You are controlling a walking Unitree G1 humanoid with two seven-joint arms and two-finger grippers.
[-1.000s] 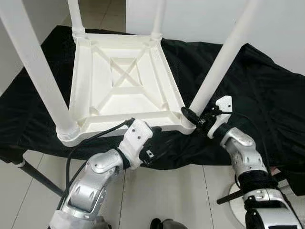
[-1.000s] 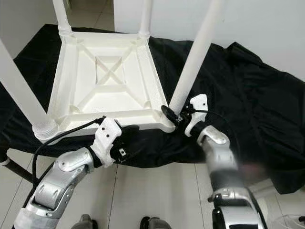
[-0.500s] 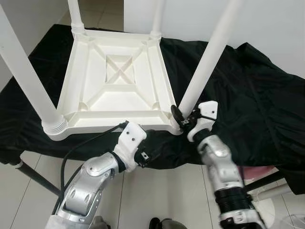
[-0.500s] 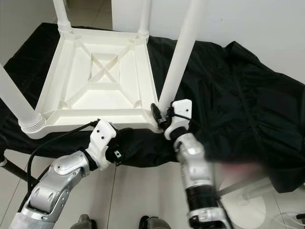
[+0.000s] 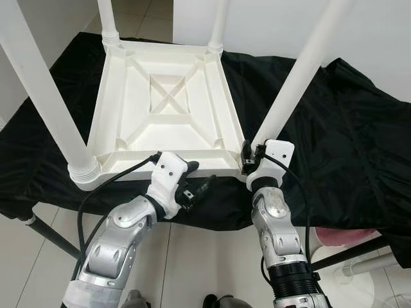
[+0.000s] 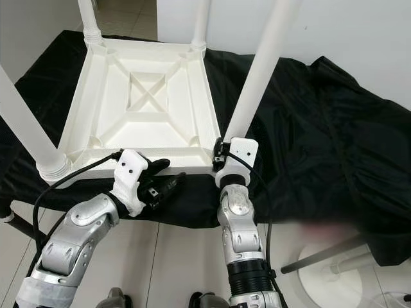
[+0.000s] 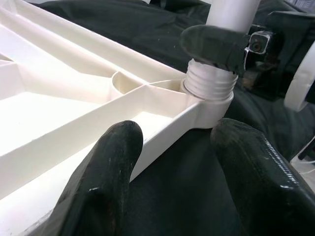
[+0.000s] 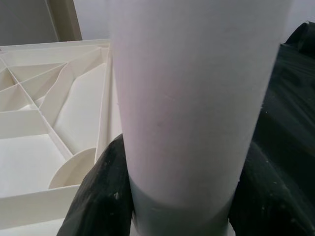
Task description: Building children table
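Note:
The white children's table point(image 5: 125, 163) lies upside down on a black cloth point(image 5: 334, 135), its legs pointing up. My right gripper point(image 5: 249, 158) is shut on the base of the near right leg point(image 5: 292, 83), just above its threaded socket point(image 7: 209, 87). In the right wrist view the leg point(image 8: 192, 98) stands between both black fingers point(image 8: 101, 196). My left gripper point(image 5: 194, 178) is open at the table's near rim point(image 7: 162, 132). One finger point(image 7: 106, 182) lies over the inside of the rim, the other over the cloth outside.
Three more white legs point(image 5: 42, 90) rise at the other corners, the near left one close to my left arm. The cloth hangs over the front edge above a tiled floor point(image 5: 212, 263). A dark stand leg point(image 5: 51, 234) slants at lower left and a white round base point(image 6: 334, 269) sits at lower right.
My right wrist has swung round the leg's base from the right side to the near side, still gripping it. My left gripper has come up to the near rim. The view shifted slightly.

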